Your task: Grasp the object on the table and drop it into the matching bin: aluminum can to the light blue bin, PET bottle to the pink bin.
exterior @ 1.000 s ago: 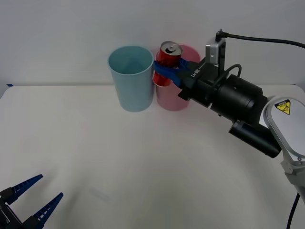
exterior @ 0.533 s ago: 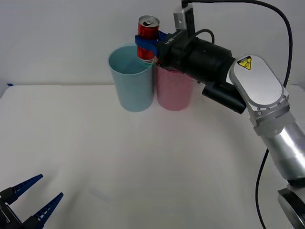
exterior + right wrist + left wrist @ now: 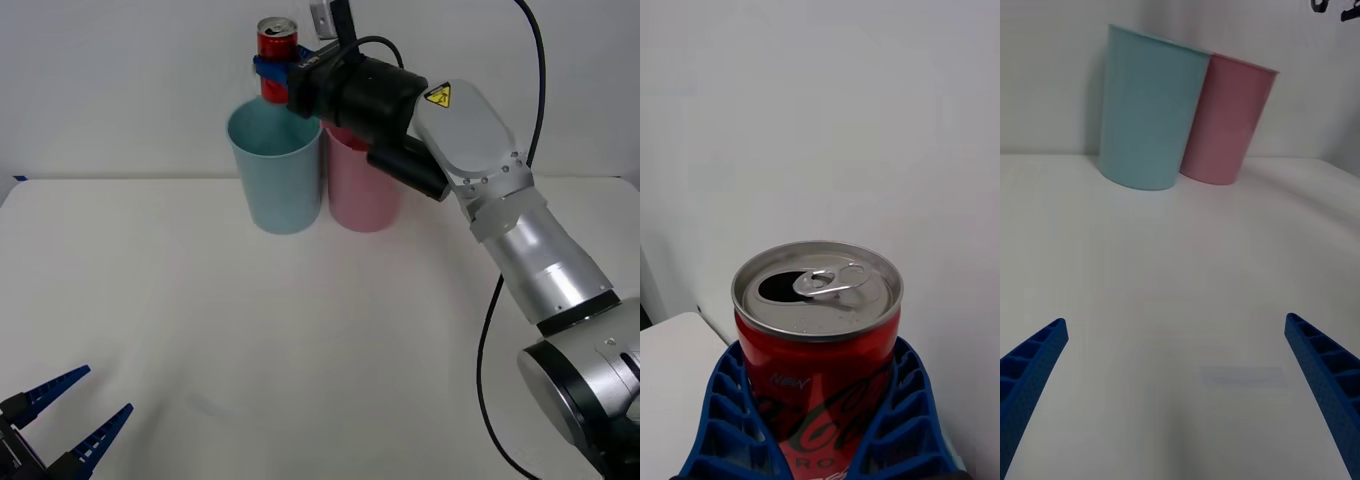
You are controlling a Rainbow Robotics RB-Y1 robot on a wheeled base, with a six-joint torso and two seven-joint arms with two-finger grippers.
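Note:
My right gripper (image 3: 274, 68) is shut on the red aluminum can (image 3: 277, 52), holding it upright in the air over the mouth of the light blue bin (image 3: 275, 166). The right wrist view shows the can (image 3: 818, 352) close up, silver top and pull tab facing up, blue fingers (image 3: 722, 420) pressed on both its sides. The pink bin (image 3: 364, 180) stands right beside the blue one, partly behind my right arm. Both bins, light blue (image 3: 1150, 109) and pink (image 3: 1229, 120), appear in the left wrist view. My left gripper (image 3: 68, 420) rests open at the table's near left corner.
The white table (image 3: 300, 350) stretches wide in front of the two bins. A black cable (image 3: 535, 50) loops above my right arm. A plain wall rises just behind the bins.
My right gripper has carried the can up and to the left, from above the pink bin to above the light blue bin. The left arm has stayed still.

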